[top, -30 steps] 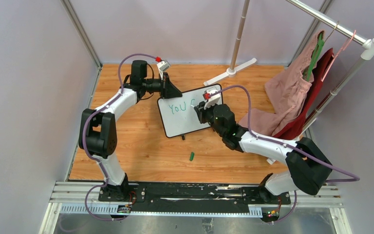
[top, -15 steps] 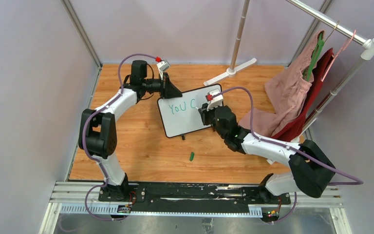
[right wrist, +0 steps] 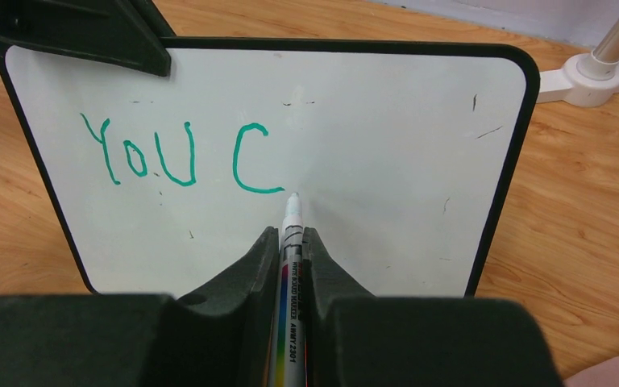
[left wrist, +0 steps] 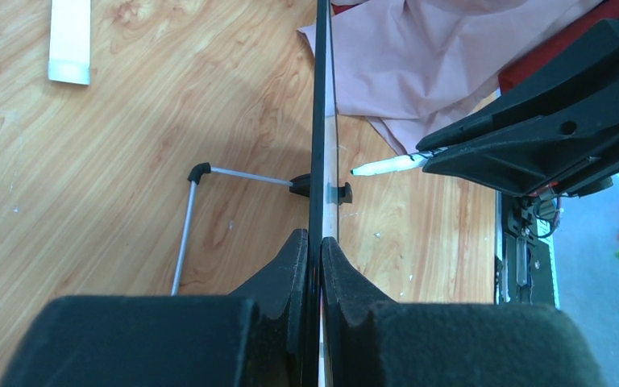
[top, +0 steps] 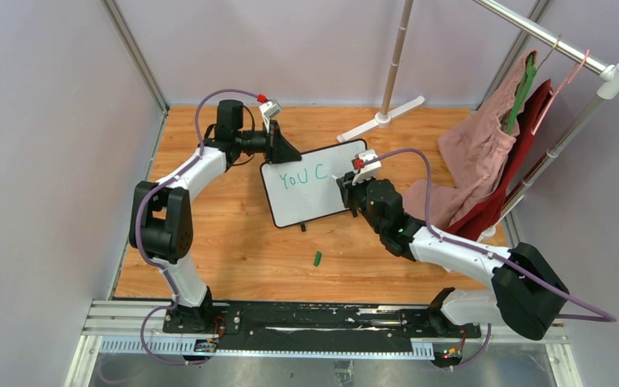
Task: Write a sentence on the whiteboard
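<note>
The left tool (left wrist: 315,242) is closed on the edge of the small white rectangular whiteboard (top: 310,184) with rounded corners and a thin black border. Its two dark fingers pinch the board's black rim from both sides, at the corner nearest that arm. From this tool the whiteboard runs straight ahead, seen edge-on. It stands upright on the light brown wooden tabletop (top: 234,242), with a thin grey wire prop (left wrist: 209,201) on its back side.

The right tool (right wrist: 290,234) is closed on a white whiteboard marker (right wrist: 292,218) with a rainbow-striped label. The marker's tip juts forward past the fingertips. The whiteboard's writing face lies directly in front of this tool and fills most of its wrist view. The green handwritten letters "YOU C" (right wrist: 181,153) sit ahead and to the left of the tip. The "C" is the closest, just up and left of the tip. The left wrist view shows the tip just off the white face, with a narrow gap between them.

A small green marker cap (top: 317,259) lies on the tabletop, nearer the arm bases than the right tool. A crumpled pink cloth (top: 467,161) lies to that tool's right.
</note>
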You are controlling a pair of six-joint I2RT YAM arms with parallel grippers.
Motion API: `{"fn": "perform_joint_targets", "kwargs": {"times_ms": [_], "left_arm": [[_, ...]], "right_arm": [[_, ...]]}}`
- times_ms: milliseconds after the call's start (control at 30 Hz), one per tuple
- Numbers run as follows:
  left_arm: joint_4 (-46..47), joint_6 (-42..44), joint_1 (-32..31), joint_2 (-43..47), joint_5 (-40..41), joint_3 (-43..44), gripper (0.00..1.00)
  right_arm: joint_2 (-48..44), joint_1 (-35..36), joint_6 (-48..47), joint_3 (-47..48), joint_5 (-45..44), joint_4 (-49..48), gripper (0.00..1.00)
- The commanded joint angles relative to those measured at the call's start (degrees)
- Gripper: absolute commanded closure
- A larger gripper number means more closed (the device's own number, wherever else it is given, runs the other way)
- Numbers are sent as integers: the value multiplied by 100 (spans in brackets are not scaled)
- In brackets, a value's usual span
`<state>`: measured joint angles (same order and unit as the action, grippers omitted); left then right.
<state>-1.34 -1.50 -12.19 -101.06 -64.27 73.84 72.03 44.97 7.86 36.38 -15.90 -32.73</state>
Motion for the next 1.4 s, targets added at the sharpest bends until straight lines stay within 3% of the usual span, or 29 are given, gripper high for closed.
{"fn": "perform_joint_targets", "kwargs": {"times_ms": [0,667,1033,1367], "left_arm": [[-105,44,-30,152,28,-140,100],[-34,-9,-30,123,11,-159,100],[-28,-17,-30,124,20,-169,100],[-26,-17,-30,148,22,-168,100]], "right_arm": [[-48,-119,-41,11,-205,-287,100],[457,-172,-37,490,36,-438,100],[533,-155,96,411,383,-331,100],[414,-150,77,225,140,-2,100]]}}
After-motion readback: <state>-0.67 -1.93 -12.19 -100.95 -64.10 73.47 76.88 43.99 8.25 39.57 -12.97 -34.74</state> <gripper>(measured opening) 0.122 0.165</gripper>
